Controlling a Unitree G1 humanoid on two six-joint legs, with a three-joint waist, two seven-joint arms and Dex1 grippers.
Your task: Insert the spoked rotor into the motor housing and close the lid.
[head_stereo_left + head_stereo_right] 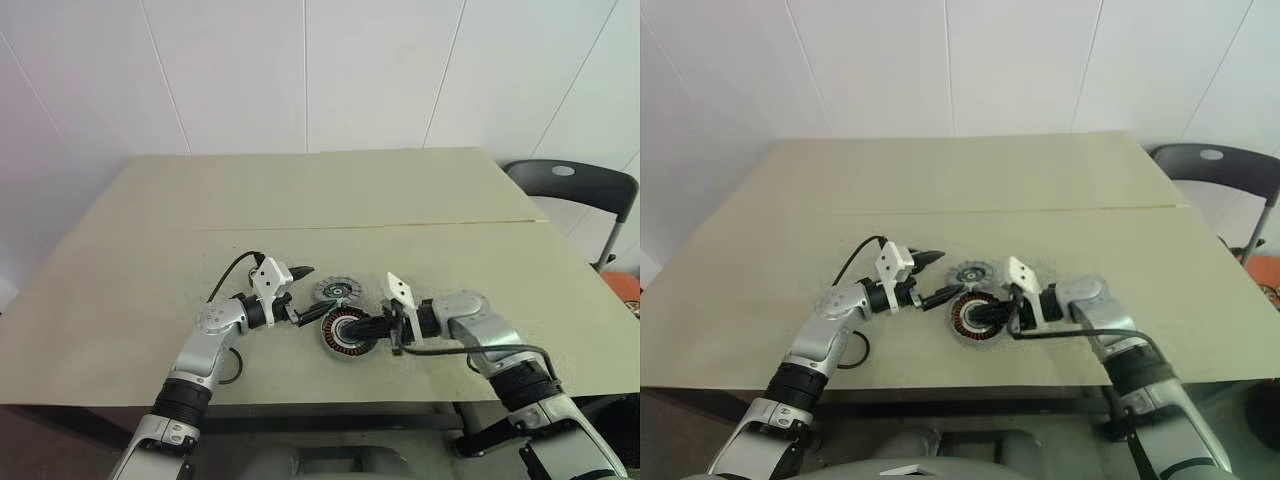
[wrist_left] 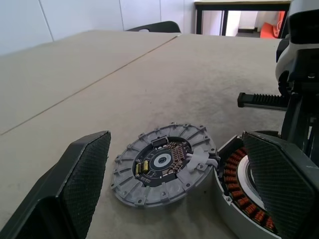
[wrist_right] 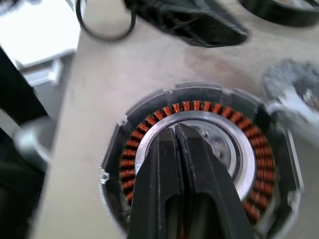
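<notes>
the motor housing (image 1: 346, 331) sits on the tabletop (image 1: 300, 200) close to its near edge, about midway along that edge. it looks tilted, its open face turned partly toward the near edge, with the ring of copper-brown windings showing around a bright silver hub. the right end effector (image 3: 175, 130) reaches in from the right-hand side, its two black fingers (image 3: 199, 169) pressed together with no gap between them, the tips lying over the silver hub in the middle of the housing. whether the tips actually press on the hub cannot be told. nothing is pinched between them.

just beyond the housing, toward the far edge, the lid (image 2: 164, 163) lies flat on the tabletop, inner side up, showing a dark round board with small parts inside its ribbed grey rim. its edge comes right up against the housing rim.

the left end effector (image 1: 298, 294) comes in from the left-hand side, fingers (image 2: 79, 174) spread wide and empty. one finger points past the far side of the lid, the other reaches toward the housing's left rim, so lid and housing both sit in front of the opening.

a black cable (image 1: 228, 276) loops over the left arm. beyond the tabletop's far right corner stands a dark chair (image 1: 575, 190), and a pale panelled wall (image 1: 300, 70) rises behind the far edge.
</notes>
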